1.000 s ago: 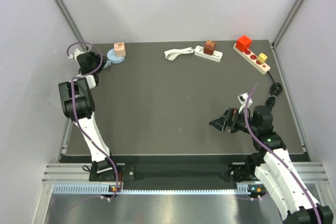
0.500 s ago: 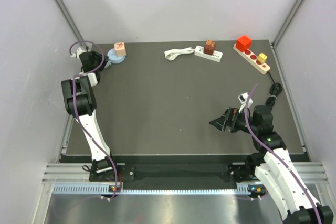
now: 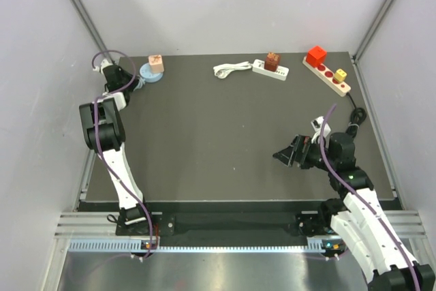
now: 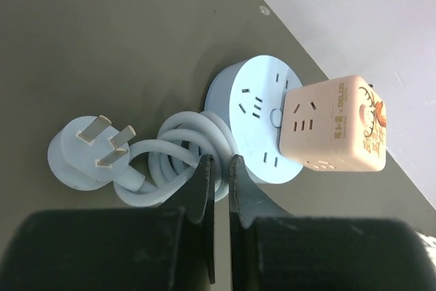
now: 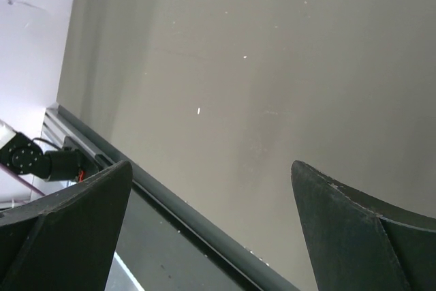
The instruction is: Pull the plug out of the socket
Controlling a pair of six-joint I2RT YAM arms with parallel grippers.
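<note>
Left gripper (image 4: 219,161) jaws are sitting clenched over a coiled pale-blue rubbery cable (image 4: 184,126), seven o'clock of the round glossy pale-blue plastic socket (image 4: 248,100); right gripper (image 5: 210,168) jaws are gaping, released.

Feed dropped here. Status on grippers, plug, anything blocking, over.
Left gripper shut beside blue socket, not on pink plug. Right gripper open, over table. Plug seated in socket. Socket's cord coiled at left gripper.

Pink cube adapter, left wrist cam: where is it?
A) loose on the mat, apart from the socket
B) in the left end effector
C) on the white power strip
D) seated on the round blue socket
D: the pink cube adapter sits on the face of the round blue socket, at one edge. The shut left end effector is over by the coiled cable, off the cube.
</note>
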